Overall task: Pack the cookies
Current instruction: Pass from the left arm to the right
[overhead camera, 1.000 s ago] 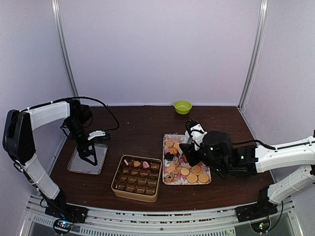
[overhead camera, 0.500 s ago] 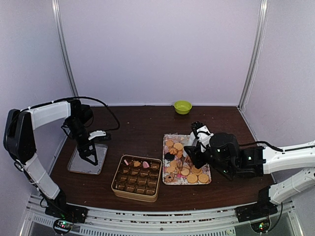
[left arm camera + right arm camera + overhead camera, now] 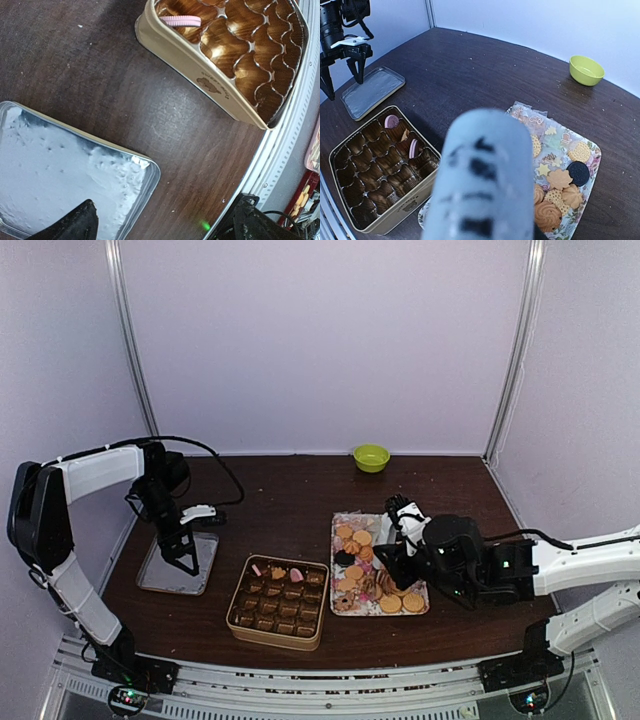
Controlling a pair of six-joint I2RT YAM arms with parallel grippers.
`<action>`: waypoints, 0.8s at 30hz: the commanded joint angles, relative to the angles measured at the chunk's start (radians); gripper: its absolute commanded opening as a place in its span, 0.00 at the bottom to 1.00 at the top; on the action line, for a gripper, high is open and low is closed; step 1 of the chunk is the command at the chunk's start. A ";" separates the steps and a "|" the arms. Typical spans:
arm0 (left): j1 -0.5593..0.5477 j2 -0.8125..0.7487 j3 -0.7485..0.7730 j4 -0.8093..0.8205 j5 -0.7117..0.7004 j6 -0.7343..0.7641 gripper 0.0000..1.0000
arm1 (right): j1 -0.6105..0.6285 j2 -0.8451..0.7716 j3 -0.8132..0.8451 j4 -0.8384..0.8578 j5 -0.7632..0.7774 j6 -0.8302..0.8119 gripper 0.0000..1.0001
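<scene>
**On the desk [image 3: 470,75]: layout of arms and biscuits**

At right of the desk, the right pincer [image 3: 382,560] is hovering over the floral tray [image 3: 559,147]. Most of the cookies [image 3: 561,180] are lying on this tray: round golden biscuits, a leaf shape, small stars and one dark sandwich biscuit [image 3: 578,173]. Seen from overhead, the pincer's tips are merging with the dark wrist. In its own wrist view, a blurred pale shape [image 3: 485,175] close to the lens is covering them. This pincer is standing partly open, but whether it is holding a cookie cannot be told.

Just left of the tray, the open tin [image 3: 190,62] is sitting with rows of brown plastic cups [image 3: 250,75] inside. Two pink cookies [image 3: 391,120] and a small tan one are resting in cups along its far side.

At far left, the left pincer [image 3: 182,562] is pointing down over the silver lid [image 3: 50,160], its jaws spread wide and gripping nothing. Near the back wall, a green bowl [image 3: 586,70] is standing well apart from the tray.
</scene>
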 commanded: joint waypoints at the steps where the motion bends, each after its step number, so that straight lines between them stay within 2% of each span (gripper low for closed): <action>1: -0.006 0.008 0.023 -0.005 -0.002 -0.011 0.98 | 0.007 -0.009 -0.006 0.038 0.019 -0.008 0.27; 11: -0.006 -0.001 0.019 -0.005 -0.010 -0.011 0.98 | 0.008 -0.019 0.063 0.028 0.045 -0.072 0.20; 17: -0.006 -0.007 0.016 -0.003 -0.012 -0.011 0.98 | 0.012 -0.039 0.084 0.012 0.033 -0.073 0.01; 24: -0.005 -0.007 0.015 -0.004 -0.015 -0.009 0.98 | 0.012 -0.066 0.068 -0.029 0.020 -0.060 0.00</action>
